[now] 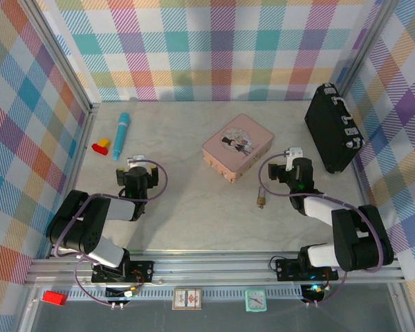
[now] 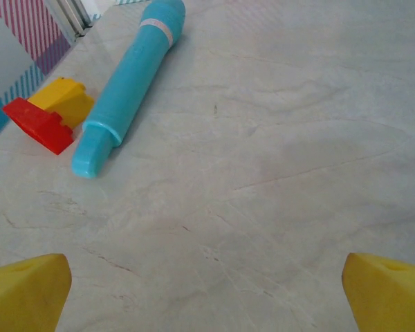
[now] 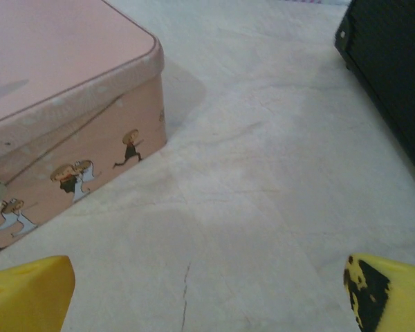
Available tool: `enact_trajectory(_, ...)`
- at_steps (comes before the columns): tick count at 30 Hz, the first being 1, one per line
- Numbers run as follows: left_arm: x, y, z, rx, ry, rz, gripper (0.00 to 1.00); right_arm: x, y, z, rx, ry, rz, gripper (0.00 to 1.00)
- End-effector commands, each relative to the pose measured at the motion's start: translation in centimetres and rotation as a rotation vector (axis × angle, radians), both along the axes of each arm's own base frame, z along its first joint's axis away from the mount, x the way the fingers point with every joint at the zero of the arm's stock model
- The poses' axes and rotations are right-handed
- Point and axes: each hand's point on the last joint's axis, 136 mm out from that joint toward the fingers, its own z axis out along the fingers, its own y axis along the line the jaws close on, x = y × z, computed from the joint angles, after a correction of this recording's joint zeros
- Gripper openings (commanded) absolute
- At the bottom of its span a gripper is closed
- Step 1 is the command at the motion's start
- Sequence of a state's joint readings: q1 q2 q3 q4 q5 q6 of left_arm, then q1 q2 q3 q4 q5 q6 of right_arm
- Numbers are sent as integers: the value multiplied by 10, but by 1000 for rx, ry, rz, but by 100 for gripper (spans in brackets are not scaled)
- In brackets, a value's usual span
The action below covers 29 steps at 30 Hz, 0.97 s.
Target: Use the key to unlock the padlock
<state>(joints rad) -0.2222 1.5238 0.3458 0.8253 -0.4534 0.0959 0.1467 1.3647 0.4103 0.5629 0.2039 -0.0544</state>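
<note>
A robot lab test cell: aluminium frame (image 1: pixel 214 266), plaid walls (image 1: pixel 221 48), marble-look table (image 1: pixel 194 214).

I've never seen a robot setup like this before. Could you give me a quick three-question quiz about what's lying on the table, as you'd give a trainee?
1. True or false: the light blue pen-like plastic tube lies beside the red and yellow blocks.
2. What stands at the far right of the pale marbled table?
A. a black hard case
B. a green glass bottle
C. a white paper cup
3. Fill in: the tiny brass-tan metal padlock lies nearer the ____ gripper.

Key
1. True
2. A
3. right; it lies just left of the right gripper.
</note>
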Motion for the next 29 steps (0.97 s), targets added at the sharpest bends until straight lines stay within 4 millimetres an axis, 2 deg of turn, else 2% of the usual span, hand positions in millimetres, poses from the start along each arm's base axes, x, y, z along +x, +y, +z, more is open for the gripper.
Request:
enact_trajectory(1,13,3,14,-131,-124,-49,100,13,16,19,39,-122,113,99)
enact_trajectory(2,17,8,15,-129,-147,-26,100,14,16,16,44,-124,120,99)
enact_trajectory(4,22,3,7,-141,-49,-46,100,18,9,12,69,-97,105,99)
enact_trajectory(5,26,1,9,-145,-65,-60,100,19,4,11,90,-95,95,99)
enact_trajectory(7,25,8,7,-163,-56,-34,100,23,-9,-2,129,-87,44,99)
enact_trajectory(9,25,8,8,-162,-60,-35,100,25,-16,-3,149,-76,16,99)
enact_trajectory(29,25,8,8,-160,-62,-36,100,25,-15,-2,164,-79,40,99)
